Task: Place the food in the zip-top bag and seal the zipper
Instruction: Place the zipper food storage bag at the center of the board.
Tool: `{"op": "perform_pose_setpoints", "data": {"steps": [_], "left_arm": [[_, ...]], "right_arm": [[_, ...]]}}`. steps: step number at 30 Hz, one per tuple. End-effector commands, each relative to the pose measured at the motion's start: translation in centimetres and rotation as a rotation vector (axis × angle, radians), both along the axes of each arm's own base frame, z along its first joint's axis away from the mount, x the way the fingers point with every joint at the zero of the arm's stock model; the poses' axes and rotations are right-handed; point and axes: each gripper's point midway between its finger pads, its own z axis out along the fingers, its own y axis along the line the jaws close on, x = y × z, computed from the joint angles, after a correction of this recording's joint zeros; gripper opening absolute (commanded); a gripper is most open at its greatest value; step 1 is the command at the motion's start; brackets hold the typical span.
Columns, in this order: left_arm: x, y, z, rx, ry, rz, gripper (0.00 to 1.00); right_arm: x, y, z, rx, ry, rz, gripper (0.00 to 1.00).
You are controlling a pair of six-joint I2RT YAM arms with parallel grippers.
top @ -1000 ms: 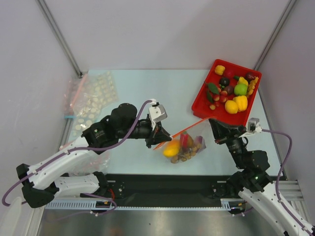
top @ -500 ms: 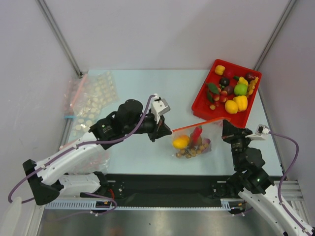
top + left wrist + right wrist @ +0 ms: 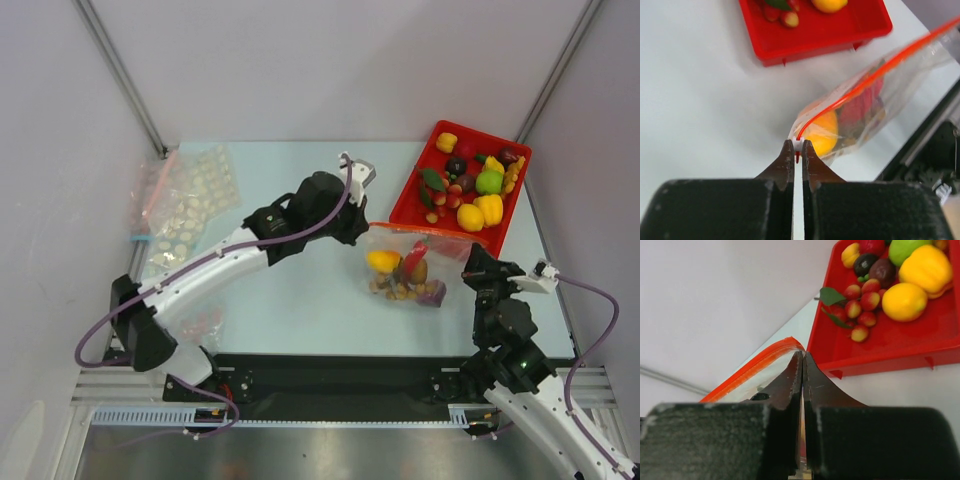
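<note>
Zip-top bag (image 3: 385,240) hangs between left jaws and right jaws, apparently pinching zipper (image 3: 875,75).

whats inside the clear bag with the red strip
Through the zip-top bag show an orange fruit, a red chili, brown nut clusters and a purple piece. Whatever lies beneath that pile is covered.

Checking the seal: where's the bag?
Top view, right of centre: the bag is held between the left gripper and right gripper, beside the red tray.
</note>
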Motion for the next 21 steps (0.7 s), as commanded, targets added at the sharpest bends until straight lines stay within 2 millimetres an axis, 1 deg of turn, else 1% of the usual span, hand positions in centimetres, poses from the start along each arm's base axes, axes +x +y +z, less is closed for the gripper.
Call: {"op": "perform_pose_setpoints", "data": {"steps": [1, 3, 5, 6, 7, 8, 9, 10, 11, 12, 13, 14, 15, 16, 17, 18, 19, 20, 21], "left_arm": [[4.1, -0.9, 3.0, -0.08, -0.041, 0.169, 0.0], [5.8, -1.8, 2.6, -0.084, -0.028, 0.211, 0.0], [7.5, -1.6, 1.9, -0.087, -0.013, 0.277, 0.0], [7.9, -1.6, 1.6, -0.091, -0.004, 0.288, 0.0], [8.9, -1.5, 0.7, -0.091, 0.01, 0.307, 0.0], [9.3, -1.5, 0.2, -0.099, 0.028, 0.318, 0.0], [9.6, -1.4, -0.1, -0.103, 0.035, 0.317, 0.03], [9.9, -1.1, -0.3, -0.105, 0.041, 0.316, 0.08], [9.6, -1.3, -0.4, -0.102, 0.046, 0.282, 0.17], [9.5, -0.9, -0.6, -0.09, 0.047, 0.285, 0.39], [9.4, -0.4, -0.7, -0.084, 0.042, 0.3, 0.48], [9.0, 0.3, 1.4, -0.131, 0.006, 0.313, 0.56], [8.4, 1.2, -0.5, -0.112, 0.02, 0.326, 0.87], [7.8, 1.9, 0.1, -0.145, 0.008, 0.337, 0.99], [6.8, 2.7, 3.5, -0.259, -0.036, 0.342, 1.0], [5.8, 3.7, 1.5, -0.253, -0.018, 0.345, 1.0], [5.1, 4.2, 1.7, -0.286, -0.024, 0.343, 1.0], [4.2, 4.9, 0.0, -0.29, -0.004, 0.353, 1.0], [3.1, 6.3, 2.0, -0.349, -0.04, 0.357, 1.0]], "right_arm": [[-0.2, -2.5, 1.1, 0.032, -0.028, -0.143, 0.0], [0.0, -2.6, 1.2, 0.024, -0.029, -0.158, 0.05], [0.5, -2.4, 0.6, 0.002, -0.006, -0.166, 0.1], [0.7, -2.3, 0.7, -0.003, -0.005, -0.168, 0.11], [1.1, -2.0, 0.6, -0.022, 0.009, -0.166, 0.16], [1.4, -1.9, 0.9, -0.015, 0.002, -0.169, 0.25], [1.5, -1.5, 1.1, -0.032, 0.005, -0.156, 0.39], [1.8, -1.2, 1.3, -0.05, 0.009, -0.139, 0.8], [2.1, -0.7, 1.8, -0.059, 0.014, -0.122, 0.99], [2.2, -0.6, 1.5, -0.06, 0.033, -0.118, 1.0], [2.3, -0.5, 1.5, -0.055, 0.042, -0.12, 1.0], [2.6, -0.5, 1.3, -0.053, 0.063, -0.133, 1.0], [2.6, -0.5, 1.4, -0.056, 0.095, -0.138, 1.0], [2.7, -0.4, 1.4, -0.007, 0.11, -0.144, 1.0], [2.6, -0.5, 0.7, -0.032, 0.165, -0.152, 1.0], [3.1, 0.0, 1.4, -0.033, 0.184, -0.149, 1.0], [3.2, 0.1, 1.5, -0.041, 0.201, -0.147, 1.0], [3.3, 0.4, 0.9, -0.056, 0.239, -0.14, 1.0], [3.6, 0.7, 1.0, -0.065, 0.252, -0.135, 1.0]]}}
